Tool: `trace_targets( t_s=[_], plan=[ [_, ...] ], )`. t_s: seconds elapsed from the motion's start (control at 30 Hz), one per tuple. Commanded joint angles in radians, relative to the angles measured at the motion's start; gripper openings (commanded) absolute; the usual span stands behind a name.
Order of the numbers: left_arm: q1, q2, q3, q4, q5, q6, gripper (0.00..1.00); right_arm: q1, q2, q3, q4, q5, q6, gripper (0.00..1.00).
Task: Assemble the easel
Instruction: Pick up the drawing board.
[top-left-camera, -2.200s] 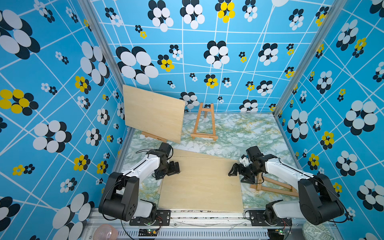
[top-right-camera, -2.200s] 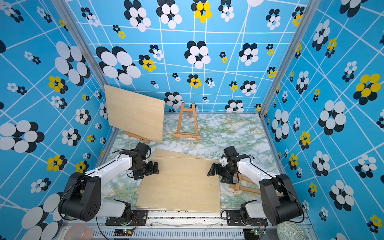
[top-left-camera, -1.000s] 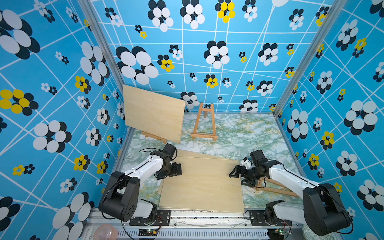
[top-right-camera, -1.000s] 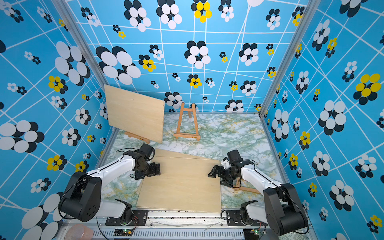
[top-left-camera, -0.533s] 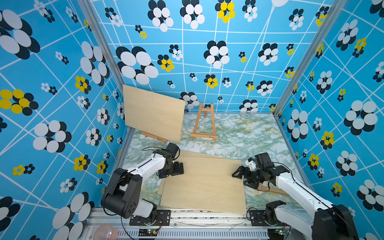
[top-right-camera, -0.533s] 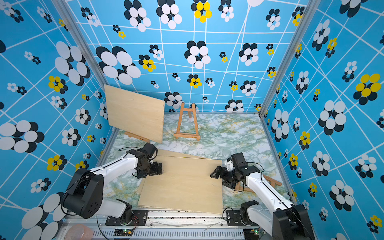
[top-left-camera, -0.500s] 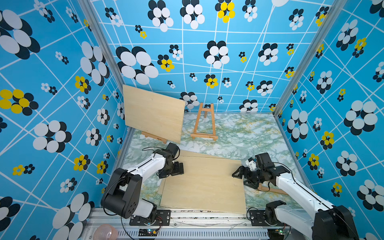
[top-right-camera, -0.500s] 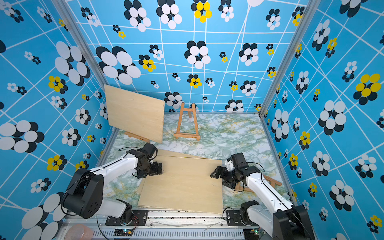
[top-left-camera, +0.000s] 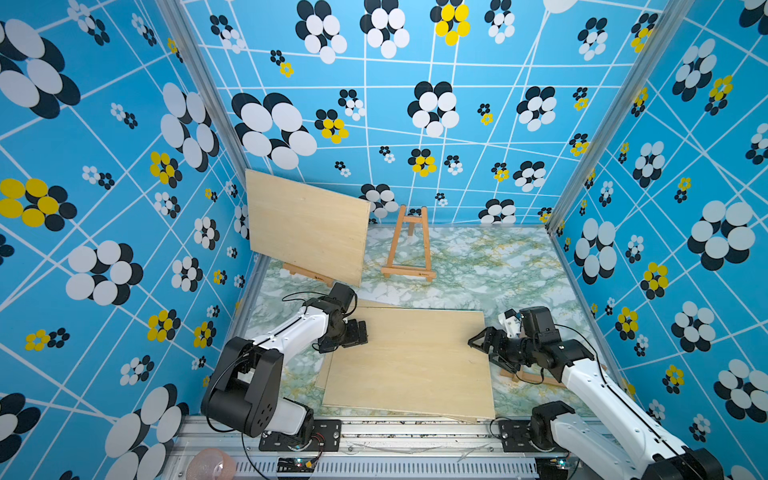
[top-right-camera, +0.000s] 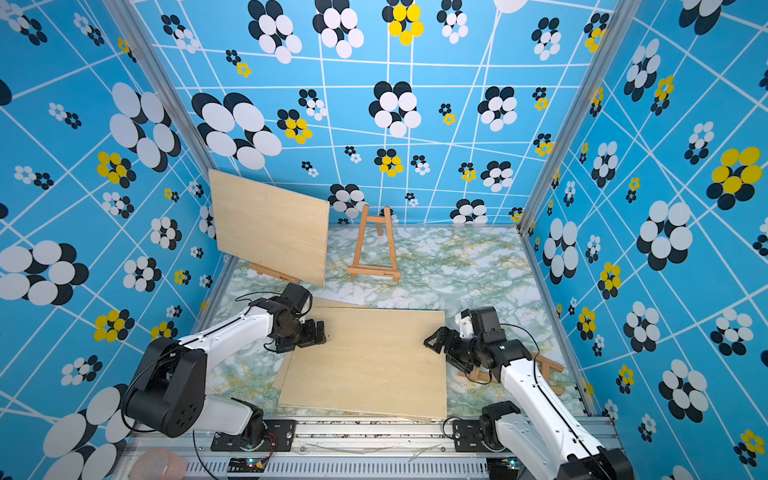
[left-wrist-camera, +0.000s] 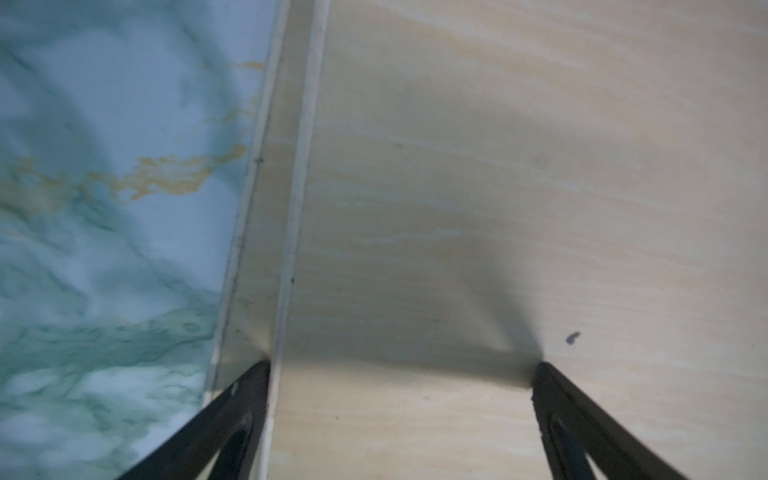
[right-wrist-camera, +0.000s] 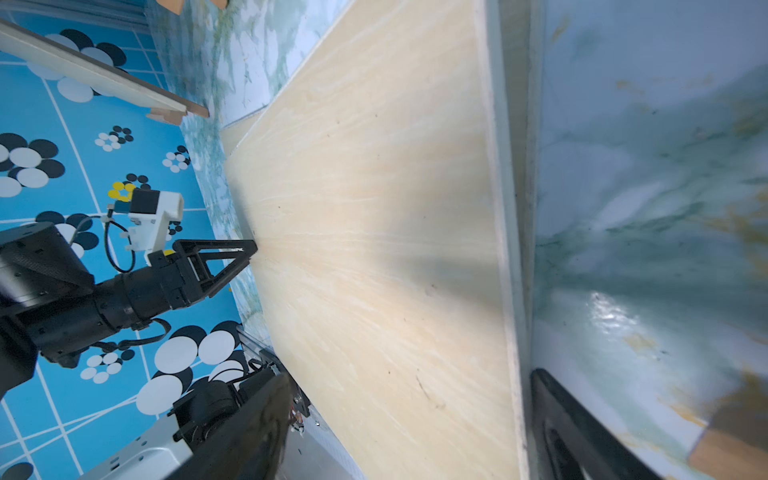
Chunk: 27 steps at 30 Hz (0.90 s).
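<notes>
Table: marble-patterned top (top-left-camera: 498, 266) inside a blue flowered booth.
Standing easel: small wooden easel (top-left-camera: 409, 249) upright at the back centre, nothing on its ledge.
Loaded easel: second easel (top-left-camera: 307, 274) at the back left; only its foot shows under the panel.
Propped panel: plywood sheet (top-left-camera: 305, 226) resting on the loaded easel, leaning toward the left wall.
Flat easel: third easel (top-right-camera: 548, 365) lying on the table at the near right, partly under the right arm.
Top board: plywood sheet (top-left-camera: 409, 365) lying flat in the near centre, between the two arms.
Lower board: second sheet (top-left-camera: 322, 374) under the top board, skewed so that a strip shows along the left side and a corner at the back.
Left gripper: (top-left-camera: 360, 332) at the left edge of the top board, jaws spread wide, nothing held. In the wrist view (left-wrist-camera: 401, 368) one finger (left-wrist-camera: 232, 415) sits just outside the top board's edge over the lower board; the other finger (left-wrist-camera: 582, 424) is over the top board's face.
Right gripper: (top-left-camera: 482, 349) at the right edge of the top board, jaws wide apart, gripping nothing. In the wrist view (right-wrist-camera: 407, 378) the board's right edge runs between the two fingers.
Contact: cannot tell whether any fingertip presses on the wood.
</notes>
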Motion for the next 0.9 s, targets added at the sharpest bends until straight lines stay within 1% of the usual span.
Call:
trace_targets(
  t_s=[0.0,0.3,0.5,0.67,0.7,0.87],
  plan=[
    [-0.010,0.035,-0.029,0.072,0.132,0.009,0.99,0.024,-0.031,0.008,0.275,-0.313,0.076,0.87],
    [0.004,0.030,-0.049,0.105,0.164,0.017,0.99,0.024,-0.010,-0.031,0.495,-0.402,0.187,0.83],
    [0.020,0.039,-0.054,0.117,0.182,0.030,0.99,0.023,-0.024,-0.035,0.564,-0.468,0.237,0.79],
    [0.050,0.032,-0.062,0.119,0.195,0.040,0.99,0.024,-0.063,-0.036,0.562,-0.499,0.263,0.75],
    [0.053,0.028,-0.064,0.120,0.200,0.043,0.99,0.024,-0.072,-0.034,0.548,-0.502,0.263,0.73],
    [0.056,0.014,-0.063,0.114,0.213,0.056,0.99,0.024,-0.127,-0.028,0.471,-0.496,0.261,0.70]
  ],
)
